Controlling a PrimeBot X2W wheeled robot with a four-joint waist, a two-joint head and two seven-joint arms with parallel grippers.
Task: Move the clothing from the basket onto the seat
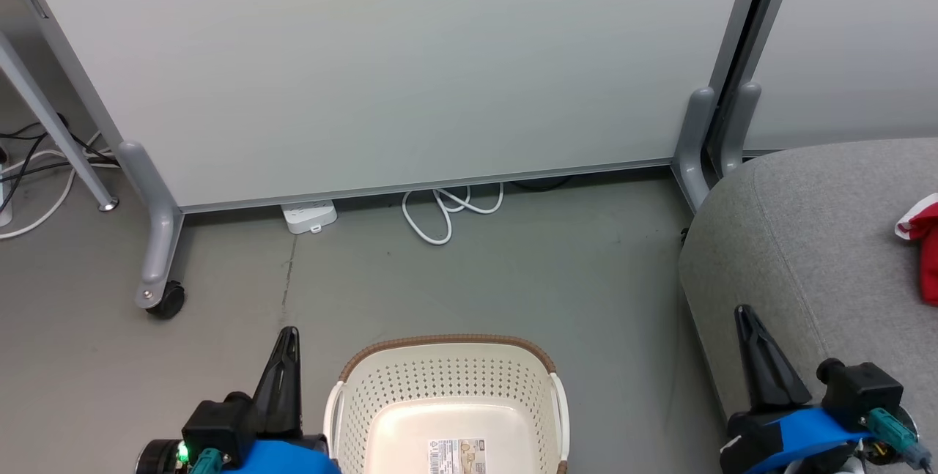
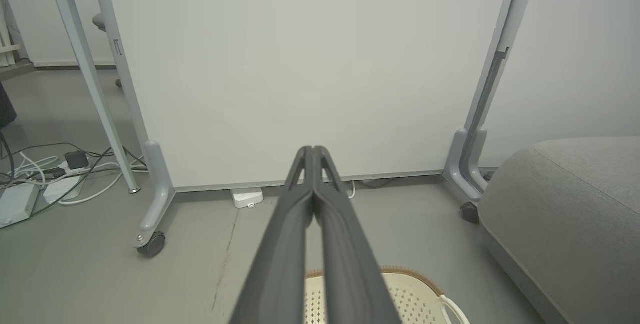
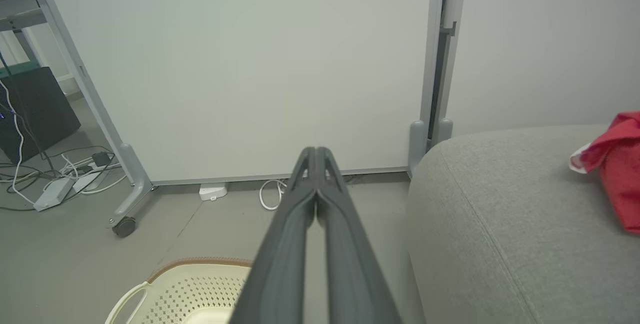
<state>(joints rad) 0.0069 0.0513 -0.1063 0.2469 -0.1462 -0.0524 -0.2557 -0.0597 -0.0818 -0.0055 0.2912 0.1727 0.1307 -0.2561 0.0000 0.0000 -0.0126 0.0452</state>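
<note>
The cream basket (image 1: 447, 375) with a brown rim stands on the floor at the bottom centre, showing a bare bottom with a paper label (image 1: 456, 456). Red clothing (image 1: 925, 247) with a white edge lies on the grey seat (image 1: 813, 239) at the right edge. My left gripper (image 1: 290, 332) is shut, just left of the basket, holding nothing. My right gripper (image 1: 743, 310) is shut over the seat's front left corner, holding nothing. The wrist views show each pair of fingers pressed together, the left gripper (image 2: 312, 149) above the basket (image 2: 415, 296) and the right gripper (image 3: 315, 150) beside the seat (image 3: 500, 214) and clothing (image 3: 617, 169).
A white partition on castors (image 1: 165, 302) stands behind the basket. A power strip (image 1: 309, 215) and a white cable loop (image 1: 447, 214) lie at its foot. More cables (image 1: 37, 173) lie far left by a table leg. Grey floor runs between basket and partition.
</note>
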